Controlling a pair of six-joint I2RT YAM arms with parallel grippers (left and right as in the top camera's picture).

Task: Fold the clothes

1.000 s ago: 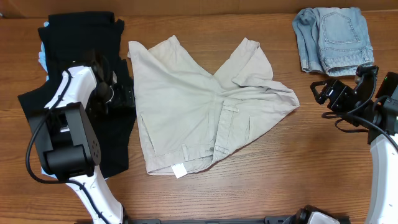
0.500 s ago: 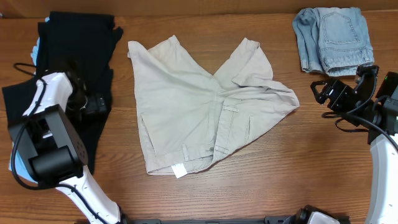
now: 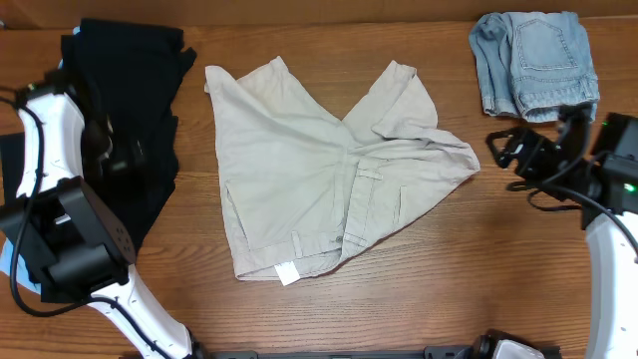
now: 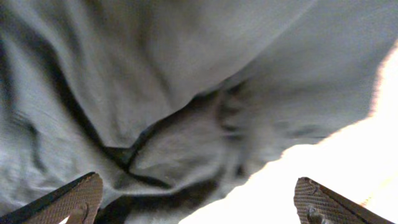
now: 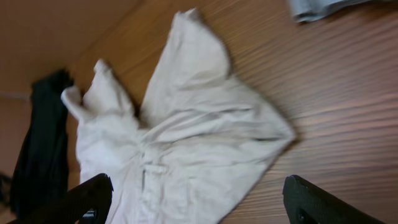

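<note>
Here, the left gripper (image 3: 122, 158) hangs over the black garments (image 3: 140, 80) at the left edge of the worktop (image 3: 419, 299). Its jaws are spread wide with nothing between them. In the left wrist view the two flat, wedge-shaped fingertips (image 4: 68, 199) sit at the bottom corners. Below them lies soft, matte cloth in slack, rounded folds with a dark crease running through it. The black pile is a long, uneven strip with ragged corners, partly covered by the left arm.

The right gripper (image 3: 506, 150) is over bare wood at the right, also wide open and holding nothing. It sits just beside the lower edge of the denim shorts (image 3: 533, 60) and points toward the middle. Those shorts are faded blue, folded into a compact rectangle at the far right corner, with stitched seams and a back pocket showing.

Between the two arms the khaki shorts (image 3: 329, 179) lie spread out, touched by neither gripper. They are pale beige woven cotton in a rough V, both legs fanning toward the far side. The right leg is crumpled and lapped over itself, coming to a blunt point. The waistband faces the near edge, with a belt loop (image 3: 371, 174) and a small white tag (image 3: 287, 274) visible. The worktop is brown wood with straight grain.
</note>
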